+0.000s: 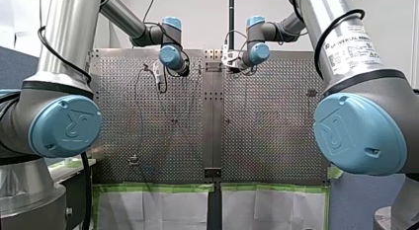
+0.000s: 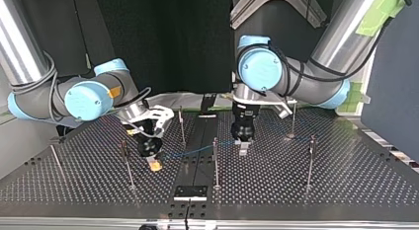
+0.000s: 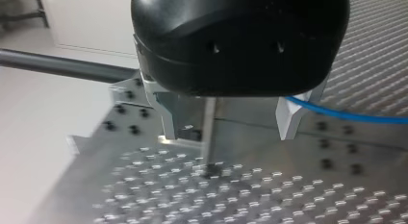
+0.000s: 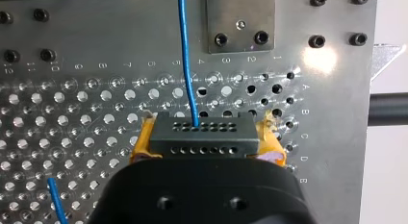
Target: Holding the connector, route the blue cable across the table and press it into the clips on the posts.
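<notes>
Gripping dark grey multi-hole connector (image 4: 202, 137): my yellow-padded right gripper (image 2: 154, 161), clamping it | left gripper (image 3: 228, 132): hanging wide open, empty, facing thin metal post (image 3: 208, 137) | thin blue cable (image 3: 346, 116): running between grippers mid-table, seemingly unclipped | clip-pressing not yet done.

My perforated metal counter (image 1: 267, 136) carries a small black rectangular plate (image 1: 213, 172) on its middle seam at the front view's near edge. Two white sheets bordered with green tape (image 1: 153, 210) adjoin that edge.
</notes>
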